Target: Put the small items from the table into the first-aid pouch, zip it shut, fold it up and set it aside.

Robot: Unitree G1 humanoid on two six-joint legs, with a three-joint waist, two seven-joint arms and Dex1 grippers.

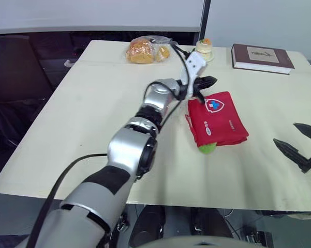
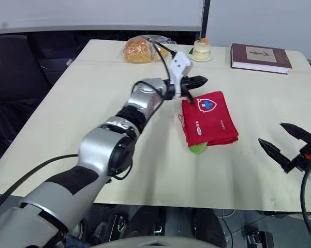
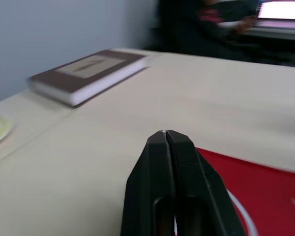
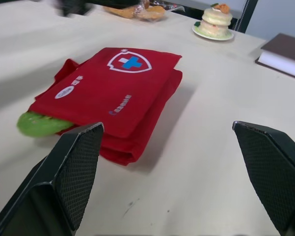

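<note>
Nearest, the right gripper (image 2: 270, 133) hangs over the near right edge of the cream table (image 1: 93, 113), with its two fingers spread wide and empty. At mid-table lies one folded red first-aid pouch (image 1: 220, 121). One green object (image 1: 207, 149) protrudes from its near edge; most of the object is covered by the folds, so its kind cannot be told. The left gripper (image 1: 209, 81) sits over the pouch's far left corner, fingers pressed together with nothing between them. It does not touch the fabric. Along the far edge stand one bag of bread (image 1: 145, 50), one layered cake (image 4: 216, 15) on a plate (image 4: 200, 32), and one book (image 1: 261, 57). Beyond is a pale wall (image 1: 258, 20). A blurred person (image 3: 216, 24) sits in the background of the left wrist view.
</note>
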